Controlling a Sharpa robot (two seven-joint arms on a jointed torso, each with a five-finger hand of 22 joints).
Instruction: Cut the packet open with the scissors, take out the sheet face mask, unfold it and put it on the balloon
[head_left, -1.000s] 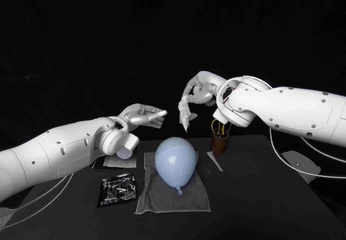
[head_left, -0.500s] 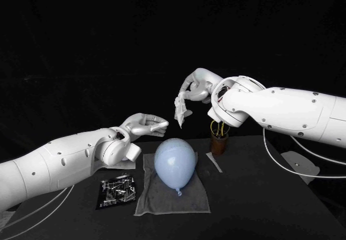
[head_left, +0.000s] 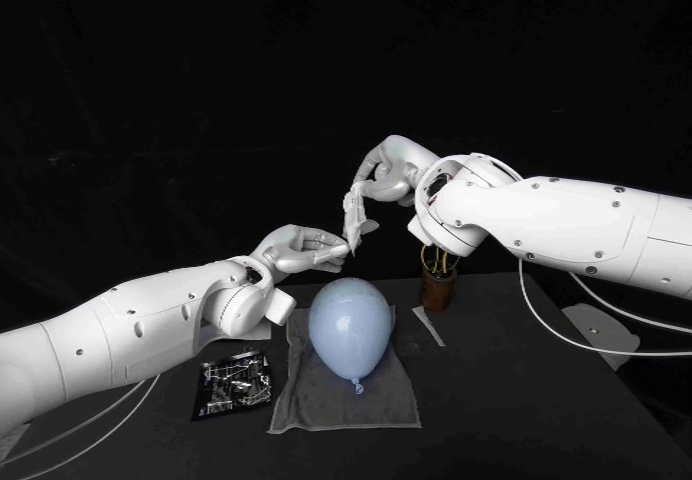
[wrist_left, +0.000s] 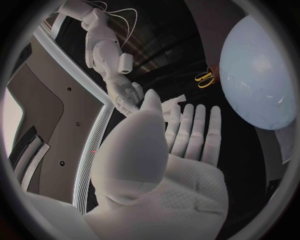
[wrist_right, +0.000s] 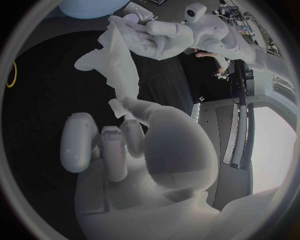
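Above the pale blue oval balloon (head_left: 351, 322), lying on a grey cloth (head_left: 346, 405) mid-table, you hold the white sheet face mask (head_left: 355, 210) in the air: your right hand (head_left: 384, 180) pinches its upper end, your left hand (head_left: 306, 247) reaches for its lower end; yellow-handled scissors (head_left: 436, 262) stand in a brown holder (head_left: 437, 290) right of the balloon

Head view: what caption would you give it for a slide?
Right hand holds the sheet mask up, left hand reaches for its lower end, above the balloon.
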